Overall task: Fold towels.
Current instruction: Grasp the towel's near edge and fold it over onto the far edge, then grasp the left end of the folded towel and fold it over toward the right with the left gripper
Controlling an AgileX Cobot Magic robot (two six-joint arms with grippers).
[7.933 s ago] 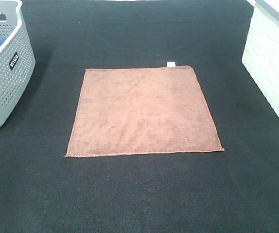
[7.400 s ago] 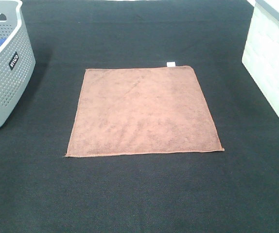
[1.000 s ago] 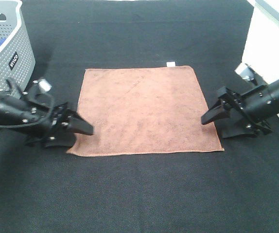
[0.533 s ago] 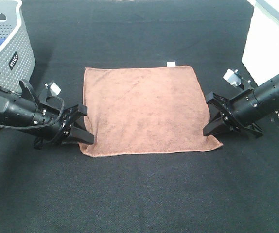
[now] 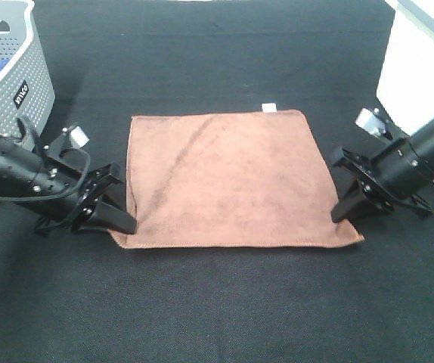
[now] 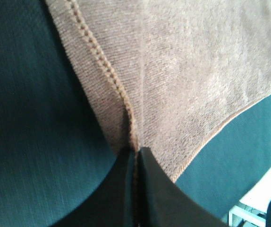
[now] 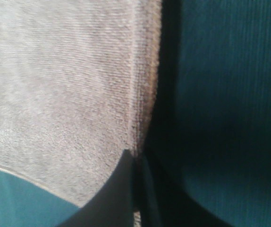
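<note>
Exterior high: towel (image 5: 228, 178) lies spread on the black table (image 5: 217, 302), centre of view. Its near edge runs wider than half a second ago, with the 4 o'clock corner drawn outward and nearer.

Left gripper (image 5: 122, 224) is at the towel's 8 o'clock. It is clamped on the side hem by the near corner; a second ago its jaws were spread.

Right gripper (image 5: 340, 215), at 4 o'clock, is likewise pinched on the opposite hem.

Left wrist: left gripper (image 6: 135, 153) has its tips together with the stitched hem caught between them.

Right wrist: right gripper (image 7: 136, 158) has the towel edge nipped in the same way.

White tag (image 5: 268, 107) at the far edge, 1 o'clock, sits slightly nearer than before.

Grey basket (image 5: 9, 98) at 10 o'clock and white bin (image 5: 421, 60) at 2 o'clock are unchanged.
</note>
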